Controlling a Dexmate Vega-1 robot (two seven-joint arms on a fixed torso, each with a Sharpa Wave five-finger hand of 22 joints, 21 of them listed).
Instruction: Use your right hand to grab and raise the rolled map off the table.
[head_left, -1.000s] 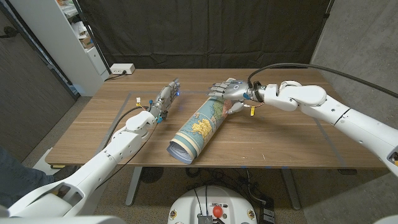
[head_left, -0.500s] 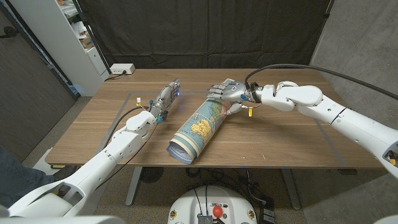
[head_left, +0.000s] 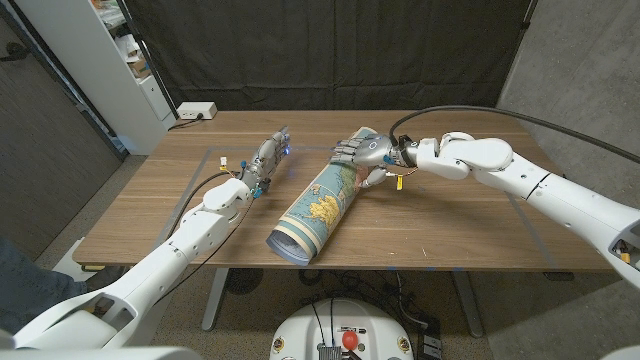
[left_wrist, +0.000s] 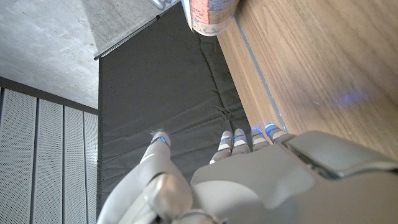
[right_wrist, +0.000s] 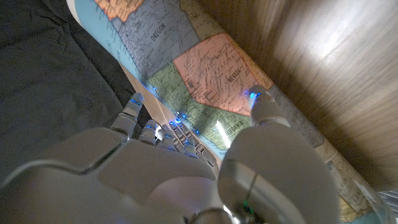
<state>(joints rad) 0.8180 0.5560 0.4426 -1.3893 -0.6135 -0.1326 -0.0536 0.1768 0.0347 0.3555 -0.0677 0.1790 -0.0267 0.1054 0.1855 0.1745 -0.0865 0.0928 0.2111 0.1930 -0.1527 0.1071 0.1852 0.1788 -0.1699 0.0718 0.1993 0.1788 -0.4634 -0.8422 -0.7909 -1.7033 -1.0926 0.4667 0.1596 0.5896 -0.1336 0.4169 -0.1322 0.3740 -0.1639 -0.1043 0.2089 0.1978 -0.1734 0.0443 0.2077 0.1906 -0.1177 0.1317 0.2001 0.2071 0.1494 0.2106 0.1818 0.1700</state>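
Rolled map (head_left: 317, 206) lies on the wooden table (head_left: 450, 220), mid-table, angled from the near edge up toward the far right. Its near open end sits just beside the table's near edge; the far end sticks out past the right hand (head_left: 362, 152). In the right wrist view the map (right_wrist: 205, 74) shows printed states, and the right hand (right_wrist: 155, 168) has its fingers (right_wrist: 134, 109) over one side of the roll and the thumb (right_wrist: 261, 106) against the other side. Contact of the fingers with the paper is hard to make out, so a closed grip cannot be told. Map looks to be resting on the table, not lifted.

Left hand (head_left: 268, 155) is left of the map, apart from it, fingers straight and close together, holding nothing; the left wrist view shows the same hand (left_wrist: 249, 174) above bare wood, with one end of the map (left_wrist: 211, 12) cut off at the picture's edge.

Open table on the right and on the near left. White power strip (head_left: 196, 111) at the far left corner. White shelf (head_left: 110, 60) stands beyond the table's left side, cut off. Black curtain (head_left: 330, 50) behind.
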